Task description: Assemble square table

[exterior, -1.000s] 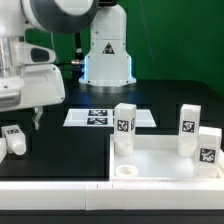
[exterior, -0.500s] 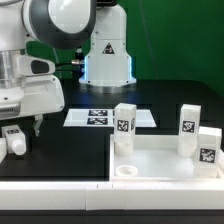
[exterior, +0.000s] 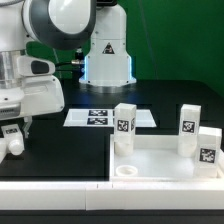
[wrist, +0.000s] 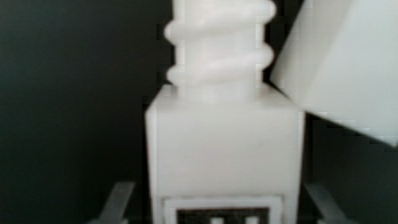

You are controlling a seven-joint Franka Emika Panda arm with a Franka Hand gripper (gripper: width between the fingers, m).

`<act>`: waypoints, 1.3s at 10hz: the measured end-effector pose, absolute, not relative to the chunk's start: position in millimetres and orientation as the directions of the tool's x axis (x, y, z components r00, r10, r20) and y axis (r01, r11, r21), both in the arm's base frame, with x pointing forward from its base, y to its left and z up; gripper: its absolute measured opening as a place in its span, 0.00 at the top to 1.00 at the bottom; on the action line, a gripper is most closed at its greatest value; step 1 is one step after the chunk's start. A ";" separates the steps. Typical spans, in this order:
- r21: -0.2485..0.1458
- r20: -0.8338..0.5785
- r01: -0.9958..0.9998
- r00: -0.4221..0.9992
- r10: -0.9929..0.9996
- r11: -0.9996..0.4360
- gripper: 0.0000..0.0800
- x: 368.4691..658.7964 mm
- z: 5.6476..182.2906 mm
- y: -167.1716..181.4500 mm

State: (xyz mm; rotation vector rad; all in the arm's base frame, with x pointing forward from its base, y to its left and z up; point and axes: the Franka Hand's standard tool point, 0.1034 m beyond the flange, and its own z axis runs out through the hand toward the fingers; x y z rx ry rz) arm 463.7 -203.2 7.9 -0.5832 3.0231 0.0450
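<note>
The white square tabletop (exterior: 160,165) lies at the exterior view's right, rim up, with a round corner hole (exterior: 127,171). Three tagged white legs stand in it: one (exterior: 124,128), one (exterior: 188,130) and one (exterior: 208,150). Another leg (exterior: 14,142) lies on the black table at the far left. My gripper (exterior: 22,130) is down over it. In the wrist view the leg (wrist: 217,130) fills the frame, threaded end away from me, and my gripper (wrist: 221,205) is open with a finger (wrist: 121,200) on each side and narrow gaps.
The marker board (exterior: 100,117) lies at the back middle, before the robot base (exterior: 105,55). A long white bar (exterior: 50,184) runs along the table's front, and another (exterior: 108,150) borders the tabletop. A white surface (wrist: 338,60) sits beside the lying leg.
My gripper has come down, so that its fingers now straddle the lying leg. The other parts have not moved.
</note>
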 end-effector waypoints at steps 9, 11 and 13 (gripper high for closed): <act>0.015 -0.050 -0.943 -0.331 -0.942 0.331 0.67 446.2 42.1 -162.1; -0.007 0.020 -0.999 0.033 -0.999 -0.033 0.67 452.6 42.2 -142.9; -0.001 0.045 -0.973 0.231 -0.972 -0.231 0.67 444.1 38.4 -141.0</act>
